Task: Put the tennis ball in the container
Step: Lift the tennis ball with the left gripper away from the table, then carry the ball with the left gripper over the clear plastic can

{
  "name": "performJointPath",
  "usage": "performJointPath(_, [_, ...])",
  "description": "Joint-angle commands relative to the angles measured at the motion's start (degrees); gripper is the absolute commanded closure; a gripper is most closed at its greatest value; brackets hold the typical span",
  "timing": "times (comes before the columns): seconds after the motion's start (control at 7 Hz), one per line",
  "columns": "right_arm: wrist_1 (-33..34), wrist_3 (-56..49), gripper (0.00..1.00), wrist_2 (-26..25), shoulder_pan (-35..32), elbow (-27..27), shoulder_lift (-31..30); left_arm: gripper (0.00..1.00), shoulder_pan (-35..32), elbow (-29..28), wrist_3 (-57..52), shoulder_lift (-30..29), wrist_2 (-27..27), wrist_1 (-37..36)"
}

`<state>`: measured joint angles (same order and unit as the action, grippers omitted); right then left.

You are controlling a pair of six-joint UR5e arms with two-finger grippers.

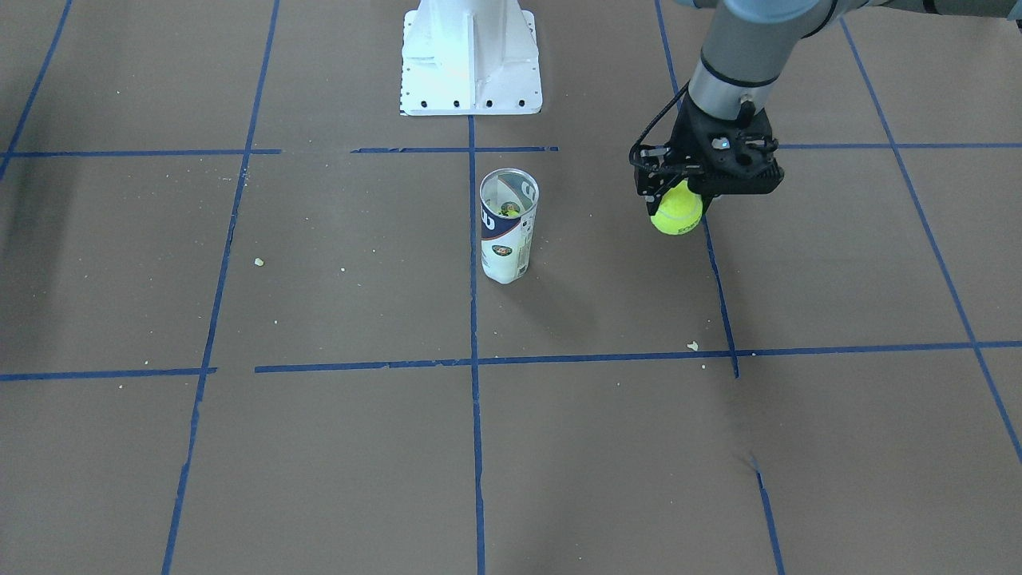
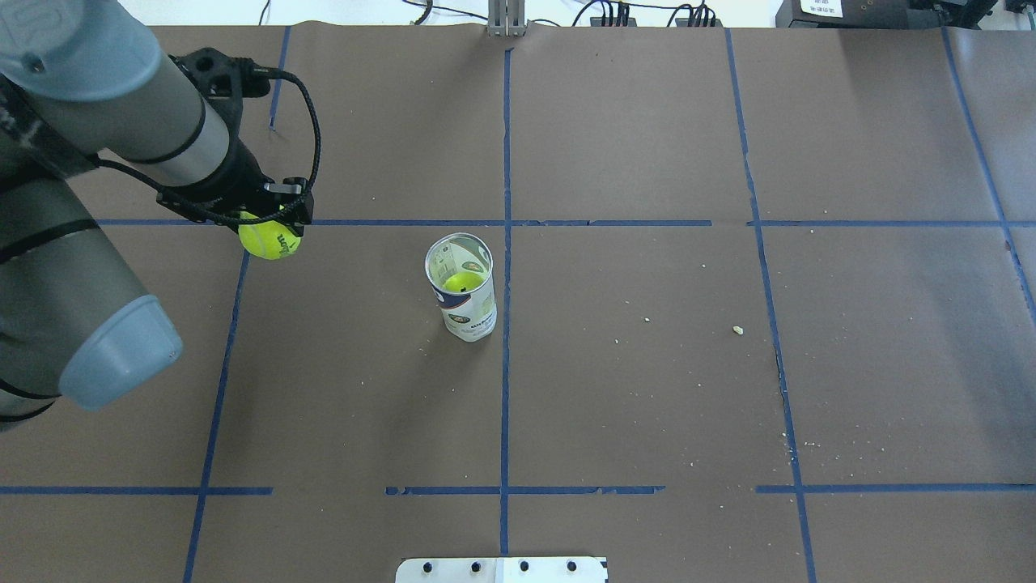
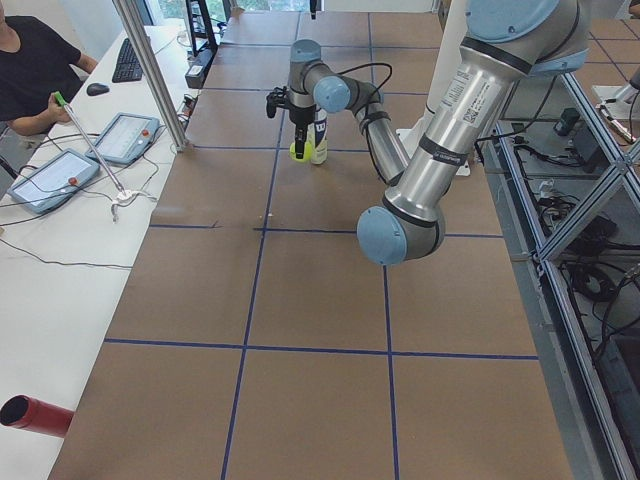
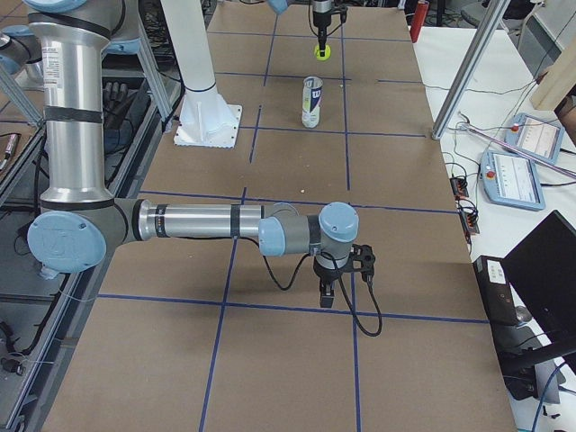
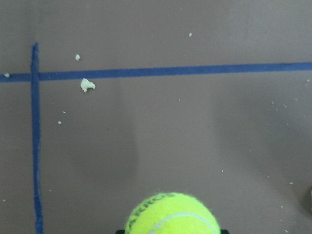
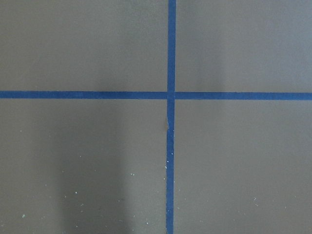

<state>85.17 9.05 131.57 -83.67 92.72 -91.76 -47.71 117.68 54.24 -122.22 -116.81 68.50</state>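
My left gripper [image 1: 680, 200] is shut on the tennis ball [image 1: 677, 212], a bright yellow-green ball with dark print, and holds it above the brown table. The overhead view shows that ball [image 2: 269, 240] to the left of the container [image 2: 461, 287], roughly a tube's height away from it. The container [image 1: 509, 226] is a clear tube with a white and navy label, standing upright with its top open. A second yellow-green ball [image 2: 464, 282] lies inside it. The left wrist view has the held ball [image 5: 171, 215] at its bottom edge. My right gripper [image 4: 327, 297] hangs low over the table far from both; I cannot tell its state.
The white pedestal base [image 1: 471, 60] stands behind the tube on the robot's side. Blue tape lines [image 2: 506, 162] cross the brown table, with small crumbs [image 2: 737, 329] scattered. Operators' desks with tablets [image 3: 125, 135] flank the far side.
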Motion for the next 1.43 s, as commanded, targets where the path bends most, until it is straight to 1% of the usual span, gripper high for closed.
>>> performJointPath(0.0, [0.0,0.0,0.0,0.0,0.0,0.0,0.0,1.0,-2.6,2.4,-0.7,-11.4,-4.6,-15.4])
performJointPath(0.14, [0.0,0.0,0.0,0.0,0.0,0.0,0.0,1.0,-2.4,1.2,0.3,-14.1,-8.3,-15.7])
performJointPath(0.29, [0.0,0.0,0.0,0.0,0.0,0.0,0.0,1.0,-0.9,-3.2,6.1,-18.2,-9.0,-14.4])
performJointPath(0.43, [0.0,0.0,0.0,0.0,0.1,0.0,0.0,1.0,3.2,-7.0,9.4,-21.1,-8.7,-12.4])
performJointPath(0.57, [0.0,0.0,0.0,0.0,0.0,0.0,0.0,1.0,5.8,-10.2,12.3,-21.2,-8.5,-6.9])
performJointPath(0.71, [0.0,0.0,0.0,0.0,0.0,0.0,0.0,1.0,6.5,-13.7,14.9,-21.1,-8.4,-1.1])
performJointPath(0.86, [0.0,0.0,0.0,0.0,0.0,0.0,0.0,1.0,7.0,-15.3,15.0,-21.1,-8.4,0.6])
performJointPath(1.14, [0.0,0.0,0.0,0.0,0.0,0.0,0.0,1.0,7.0,-15.5,14.6,-19.7,-8.3,1.5])
performJointPath(1.29, [0.0,0.0,0.0,0.0,0.0,0.0,0.0,1.0,7.1,-15.4,14.6,-18.2,-8.3,3.6])
